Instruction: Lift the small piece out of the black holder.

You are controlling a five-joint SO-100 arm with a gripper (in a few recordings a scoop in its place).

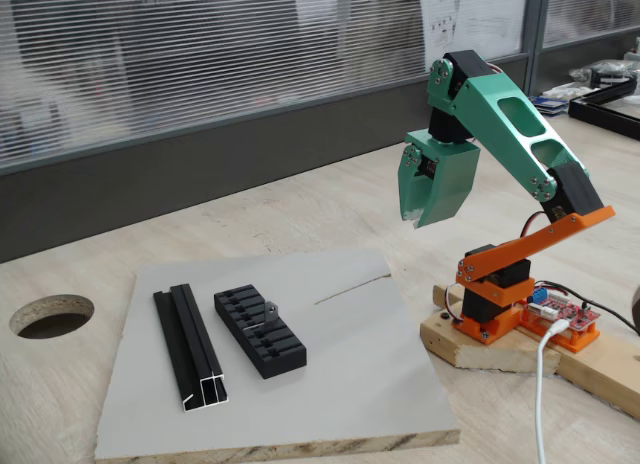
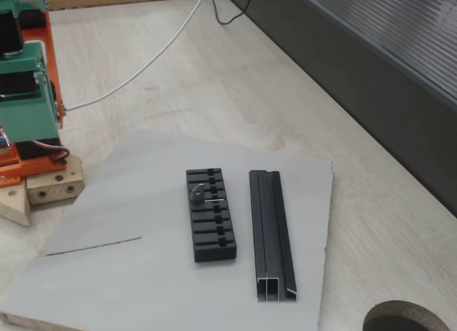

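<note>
A small piece (image 1: pixel 269 309) — a tiny grey metal bracket — sits in one of the slots along the top of the black holder (image 1: pixel 260 331), a slotted rectangular block lying on a grey board (image 1: pixel 340 374) on the wooden table (image 1: pixel 300 204). In the other fixed view the piece (image 2: pixel 198 191) stands in the holder (image 2: pixel 211 215) toward the end nearer the arm's base, part of it rising above the slot. A longer black grooved rail (image 1: pixel 190 347) lies just beside the holder, parallel to it.

The piece looks rigid, very light and smooth, so it may slip or tip; the raised tab above the slot seems the only place to pinch.

The green gripper (image 1: pixel 425 199) hangs in the air, well apart from the holder, pointing down. It holds nothing and touches nothing — its fingers appear close together, though the exact gap is hard to make out.
</note>
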